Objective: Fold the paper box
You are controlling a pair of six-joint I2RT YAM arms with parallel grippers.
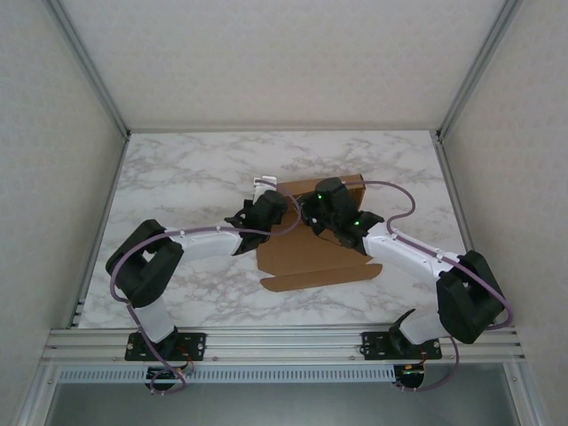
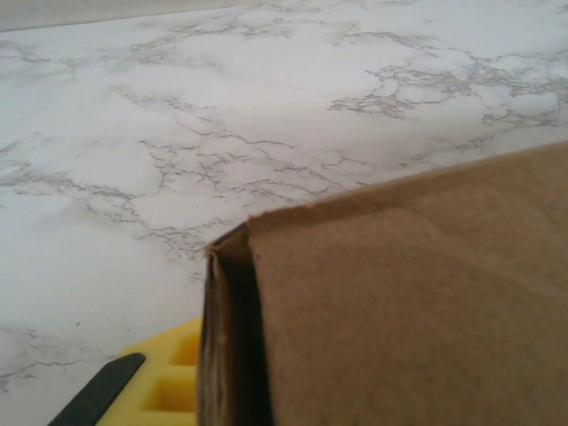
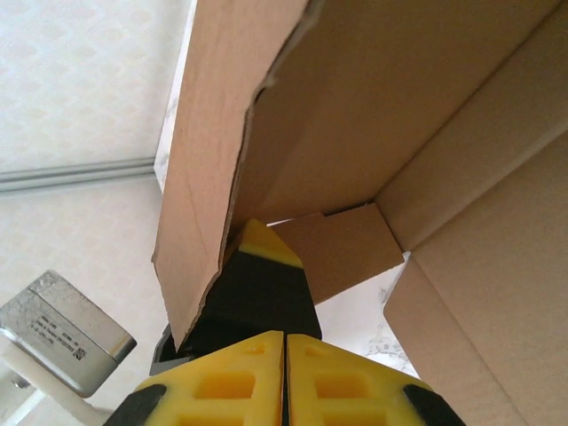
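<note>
from above, a marble table [image 1: 177,177] is seen with the paper box [image 1: 311,257] lying at its centre, slightly right, as brown cardboard with raised walls along the far side. both arms are bent inward over the box's far left part. the left gripper [image 1: 260,211] is placed at the far left corner and the right gripper [image 1: 312,213] just beside it, over the far wall.

from the left wrist, a standing corner of the paper box [image 2: 399,311] is seen very close, with the table [image 2: 266,89] behind it. one yellow finger [image 2: 169,386] is seen at the near left, beside the wall's edge; whether the left fingers are clenched or released cannot be told.

from the right wrist, the right gripper [image 3: 266,266] is seen with its yellow fingers [image 3: 222,386] pressed together. the left gripper's tip is tucked against a raised flap of the paper box [image 3: 399,106]; whether cardboard is pinched cannot be told.
</note>
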